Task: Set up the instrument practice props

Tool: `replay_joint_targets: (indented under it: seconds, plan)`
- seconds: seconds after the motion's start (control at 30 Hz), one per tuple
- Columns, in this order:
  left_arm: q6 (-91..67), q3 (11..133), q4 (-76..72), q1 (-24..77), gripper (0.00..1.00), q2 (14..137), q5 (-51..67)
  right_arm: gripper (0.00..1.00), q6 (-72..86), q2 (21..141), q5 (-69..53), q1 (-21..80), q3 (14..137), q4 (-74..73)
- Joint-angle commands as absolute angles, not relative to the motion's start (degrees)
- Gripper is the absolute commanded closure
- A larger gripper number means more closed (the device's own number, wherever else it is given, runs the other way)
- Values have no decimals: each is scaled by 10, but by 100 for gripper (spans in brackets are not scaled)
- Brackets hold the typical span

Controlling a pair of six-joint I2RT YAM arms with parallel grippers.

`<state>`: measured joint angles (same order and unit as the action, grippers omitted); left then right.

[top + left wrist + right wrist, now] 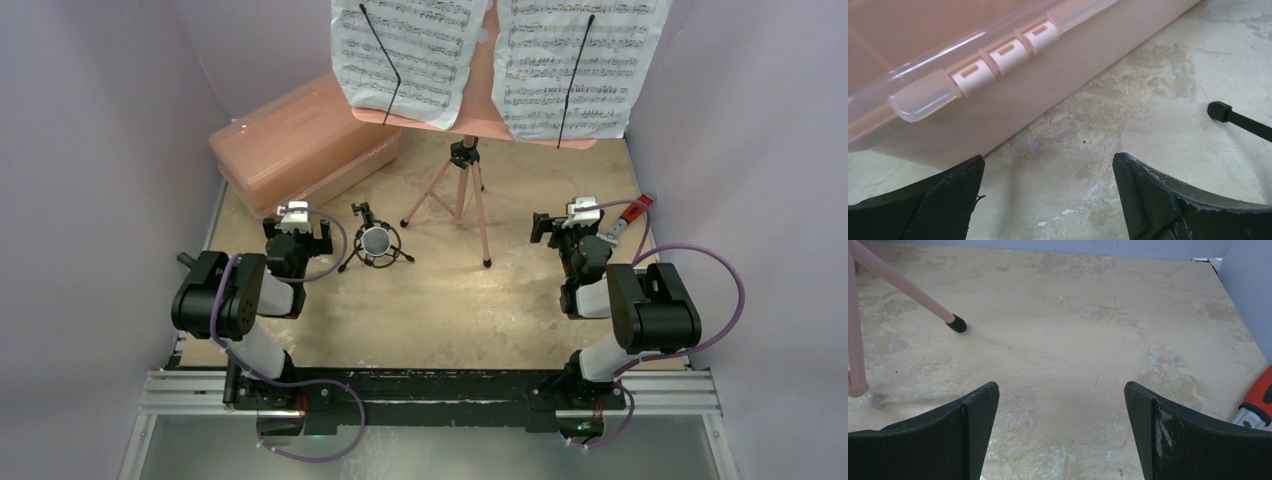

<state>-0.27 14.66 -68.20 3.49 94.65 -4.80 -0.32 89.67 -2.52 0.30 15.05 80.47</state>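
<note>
Overhead and wrist views of the worktop [440,300], read left to right. The pink plastic case [300,150] lies closed at far left and is not part of the set-up. Just in front of it the left gripper [297,232] hangs low, jaws spread wide and holding nothing. Its wrist view shows bare surface between the jaws and one black foot of the mini tripod [1220,111] at the right edge. Near that gripper's right, not touching it, the microphone [376,241] sits head-up in the shock mount. At centre the pink music stand [460,195] is upright on its three thin legs, and two sheet-music pages [405,55] rest side by side on its desk, each under a thin black retaining arm. The right gripper [562,226] is likewise wide open and empty, to the right of the stand's nearest leg and well apart from it. A red-handled tool [635,210] lies just beyond it. Judged from this layout, the props are all placed and the closing step is in hand: the next move appears to call for no grasp, only a retreat of both arms that avoids the legs
</note>
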Motion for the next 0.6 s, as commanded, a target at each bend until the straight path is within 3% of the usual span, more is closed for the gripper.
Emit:
replay_joint_targets:
  seconds: [0.0,0.57]
  plan:
    - [-17,165,-705,31,1,948,-81,2,-13,890,-27,2,162,836]
    - [-16,165,-706,31,0,949,-82,2,-11,894,-25,1,159,851]
